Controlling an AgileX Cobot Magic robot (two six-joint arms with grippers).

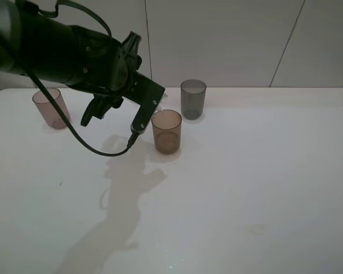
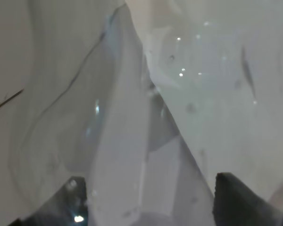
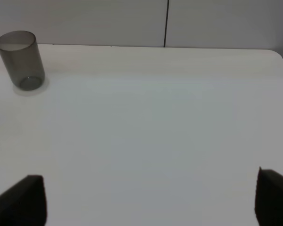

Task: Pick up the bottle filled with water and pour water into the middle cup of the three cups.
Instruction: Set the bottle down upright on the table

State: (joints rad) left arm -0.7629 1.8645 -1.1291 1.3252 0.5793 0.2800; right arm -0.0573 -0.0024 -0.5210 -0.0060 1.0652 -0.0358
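Observation:
My left gripper point(image 1: 151, 104) reaches in from the upper left and is shut on the clear bottle point(image 2: 132, 117), which fills the left wrist view between the two dark fingertips point(image 2: 236, 200). In the high view only a faint pale bit of the bottle point(image 1: 159, 106) shows, tilted just above the rim of the amber middle cup point(image 1: 167, 131). The pinkish-brown cup point(image 1: 51, 107) stands at the far left and the dark grey cup point(image 1: 193, 98) behind and to the right of the amber one. My right gripper point(image 3: 148, 202) is open over bare table, out of the high view.
All three cups stand on a white table point(image 1: 246, 188) with a light wall behind. A black cable point(image 1: 97, 149) loops down from the left arm close to the tabletop. The grey cup point(image 3: 21, 59) also shows in the right wrist view.

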